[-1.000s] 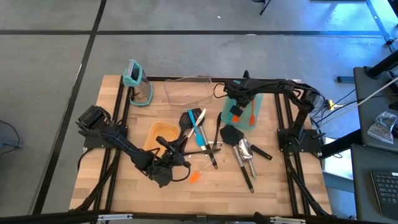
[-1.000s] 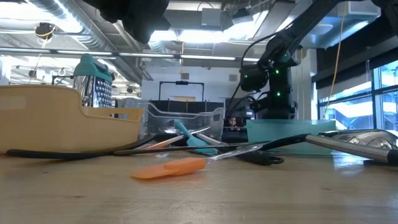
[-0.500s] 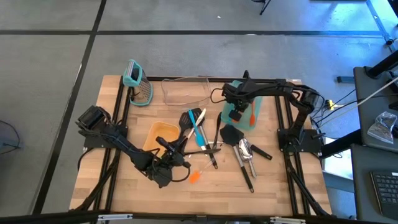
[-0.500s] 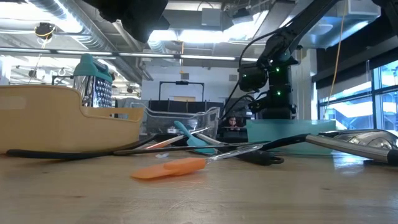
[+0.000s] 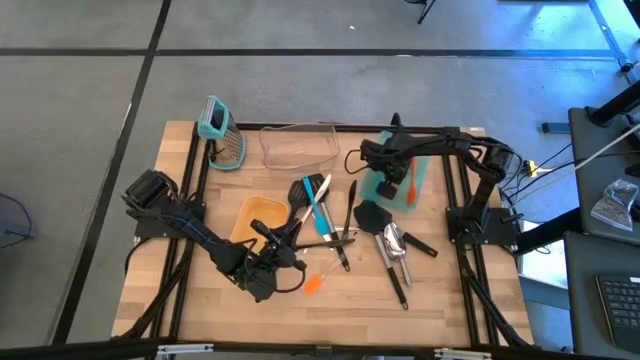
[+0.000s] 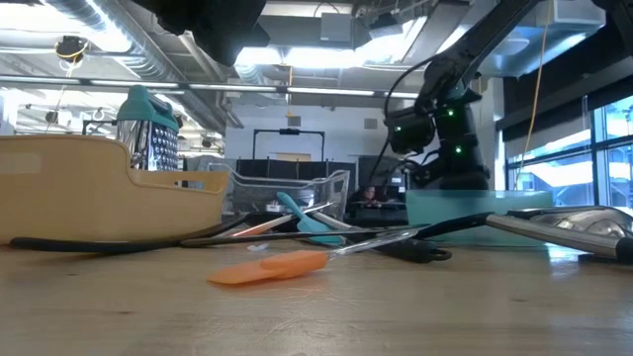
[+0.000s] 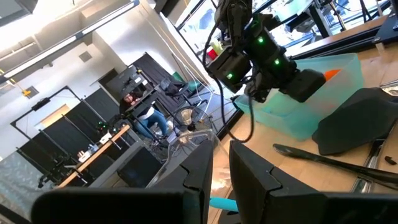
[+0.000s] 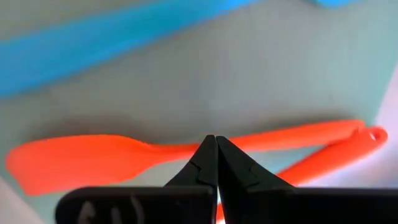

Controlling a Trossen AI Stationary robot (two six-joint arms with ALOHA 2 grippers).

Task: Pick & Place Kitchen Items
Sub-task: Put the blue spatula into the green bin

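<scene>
My right gripper is shut and points down inside the teal bin, its tips just in front of an orange spatula. A second orange spatula lies beside the first on the bin floor. My left gripper waits level above the near left of the table. Only a narrow gap shows between its fingers, with nothing in it. Loose utensils lie on the wood: a black turner, a silver scoop, a teal spatula and an orange spatula. My right gripper comes from above, pointing steeply down, with its shut tips at the neck of the orange spatula, where blade meets handle. The spatula lies flat on the bin floor. The tips cover the spot, so I cannot tell whether they touch it.
A yellow-orange bin stands left of the utensil pile, and a clear container sits at the far middle. A teal-handled grater stands at the far left. The black frame rails run along both sides of the table.
My right gripper, staying shut, has gone toward the table's right edge and a little down into the teal bin, tipping steeper. The teal bin has slid a little toward the right and turned slightly.
</scene>
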